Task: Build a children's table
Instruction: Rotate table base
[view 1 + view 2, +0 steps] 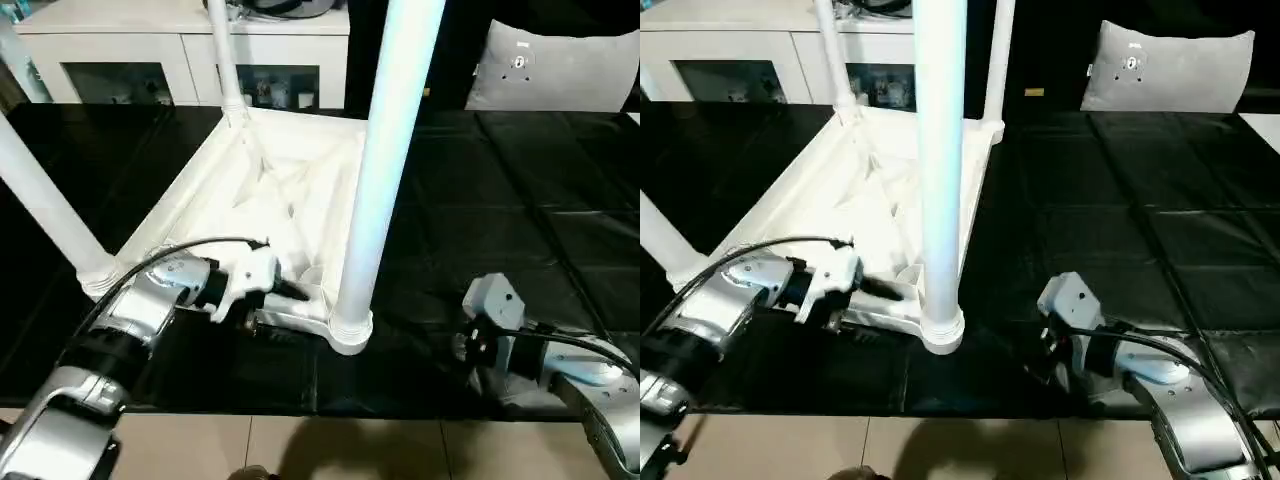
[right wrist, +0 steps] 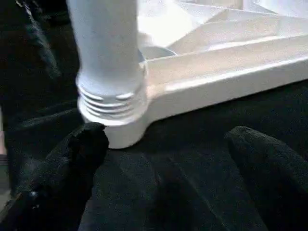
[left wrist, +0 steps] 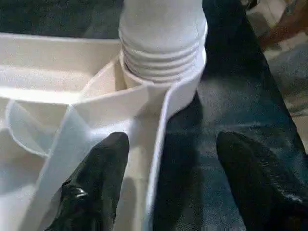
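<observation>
The white table top (image 1: 205,185) lies upside down on the black mat, ribbed underside up. Legs stand in its corner sockets: the near right leg (image 1: 388,150), the left leg (image 1: 45,205) and a far leg (image 1: 226,60). The near right leg's threaded base (image 3: 161,57) sits in its round socket (image 1: 350,330). My left gripper (image 3: 173,192) is open astride the near rim (image 3: 156,159), one finger (image 3: 96,183) inside the top and the other over the mat. My right gripper (image 2: 168,187) is open on the mat just right of that socket, with nothing between its fingers.
A white cabinet with glass doors (image 1: 180,60) stands behind the mat. A grey cushion (image 1: 560,65) rests at the back right. The black mat (image 1: 520,200) stretches wide to the right of the table top. Tiled floor (image 1: 300,445) shows below the mat's front edge.
</observation>
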